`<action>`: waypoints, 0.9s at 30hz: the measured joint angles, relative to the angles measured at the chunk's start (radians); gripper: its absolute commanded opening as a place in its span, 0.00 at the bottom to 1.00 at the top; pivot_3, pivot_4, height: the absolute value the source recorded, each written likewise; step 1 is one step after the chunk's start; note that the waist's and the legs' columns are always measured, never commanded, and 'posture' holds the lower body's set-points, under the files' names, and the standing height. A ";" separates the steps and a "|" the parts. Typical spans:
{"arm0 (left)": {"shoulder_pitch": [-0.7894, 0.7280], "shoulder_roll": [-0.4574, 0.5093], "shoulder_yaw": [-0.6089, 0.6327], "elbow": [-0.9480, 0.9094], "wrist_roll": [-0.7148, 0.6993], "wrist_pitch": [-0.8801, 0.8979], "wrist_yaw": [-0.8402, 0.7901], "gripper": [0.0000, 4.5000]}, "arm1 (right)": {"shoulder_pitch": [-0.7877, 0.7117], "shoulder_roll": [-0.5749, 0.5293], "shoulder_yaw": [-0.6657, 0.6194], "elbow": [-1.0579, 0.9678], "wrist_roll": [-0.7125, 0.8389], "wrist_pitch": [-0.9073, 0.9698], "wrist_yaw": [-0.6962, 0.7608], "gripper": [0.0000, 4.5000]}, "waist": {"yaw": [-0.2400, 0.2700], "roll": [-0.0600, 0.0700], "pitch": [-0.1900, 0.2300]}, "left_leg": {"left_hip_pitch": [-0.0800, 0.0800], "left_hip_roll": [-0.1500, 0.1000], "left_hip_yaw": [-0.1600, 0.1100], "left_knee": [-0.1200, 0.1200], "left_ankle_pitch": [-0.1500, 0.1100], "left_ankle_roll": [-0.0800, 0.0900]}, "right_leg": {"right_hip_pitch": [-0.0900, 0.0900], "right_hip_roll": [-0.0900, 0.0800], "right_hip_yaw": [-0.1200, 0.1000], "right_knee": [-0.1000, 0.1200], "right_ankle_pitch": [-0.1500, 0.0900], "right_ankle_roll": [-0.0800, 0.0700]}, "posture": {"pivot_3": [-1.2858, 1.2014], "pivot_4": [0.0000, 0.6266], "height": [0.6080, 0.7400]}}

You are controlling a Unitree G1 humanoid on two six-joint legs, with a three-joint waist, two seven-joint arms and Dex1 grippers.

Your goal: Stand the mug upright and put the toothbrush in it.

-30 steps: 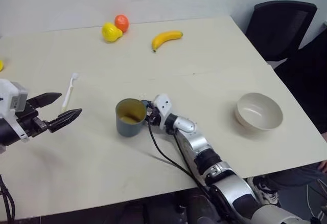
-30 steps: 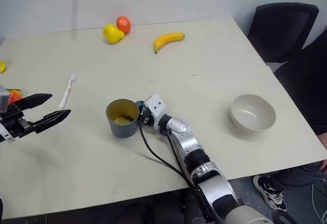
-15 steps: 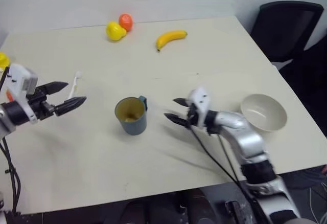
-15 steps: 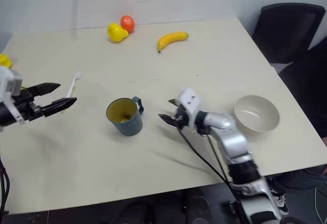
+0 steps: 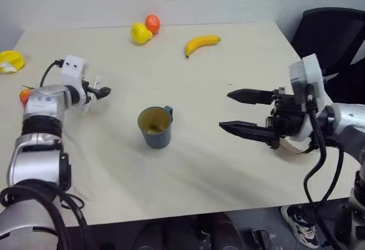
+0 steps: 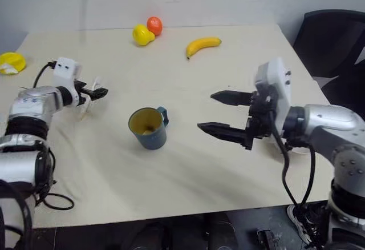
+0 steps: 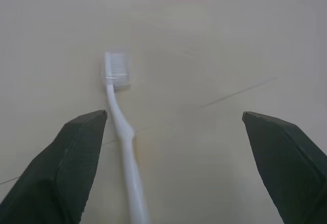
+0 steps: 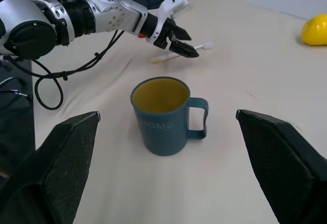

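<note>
Left eye view first: mug upright mid-table, handle turned toward the far right, yellowish inside showing, nothing in it. Off to its left, toothbrush flat on the table, bristle head pointing away from the robot. Left gripper right over that toothbrush, fingers spread wide, brush lying between them nearer one finger, not clamped. Over on the right, right gripper well clear of the mug, raised above the tabletop, pointing leftward toward the mug, fingers parted wide, holding nothing. From the right wrist view, mug squarely ahead between the two black fingers, lettering on its side, left gripper and toothbrush beyond it. Along the far edge: banana, yellow fruit touching an orange one. Another yellow object at the far left edge. Black chair beyond the table's right corner.
</note>
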 measured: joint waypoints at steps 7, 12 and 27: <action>-0.076 -0.037 0.005 0.131 0.042 -0.027 0.128 1.00 | 0.012 -0.060 -0.029 0.002 0.079 -0.005 -0.086 0.99 | 0.000 -0.001 0.001 | -0.001 0.000 0.000 0.000 0.000 0.000 | -0.001 -0.001 0.000 0.001 0.000 0.000 | 0.52 0.24 1.00; -0.081 -0.027 0.043 0.143 0.038 -0.050 0.186 1.00 | 0.049 -0.070 -0.048 0.001 0.111 -0.013 -0.139 0.99 | 0.002 -0.001 0.001 | -0.002 0.000 0.000 0.001 0.000 0.000 | -0.001 -0.001 0.000 0.000 0.000 0.001 | 0.52 0.24 1.00; -0.070 -0.012 0.099 0.164 0.031 0.084 0.174 0.66 | 0.062 -0.127 -0.042 0.005 0.172 -0.075 -0.161 1.00 | 0.004 -0.003 0.000 | -0.001 0.000 0.000 0.002 0.000 0.000 | 0.000 -0.001 -0.001 0.000 0.001 0.001 | 0.52 0.24 1.00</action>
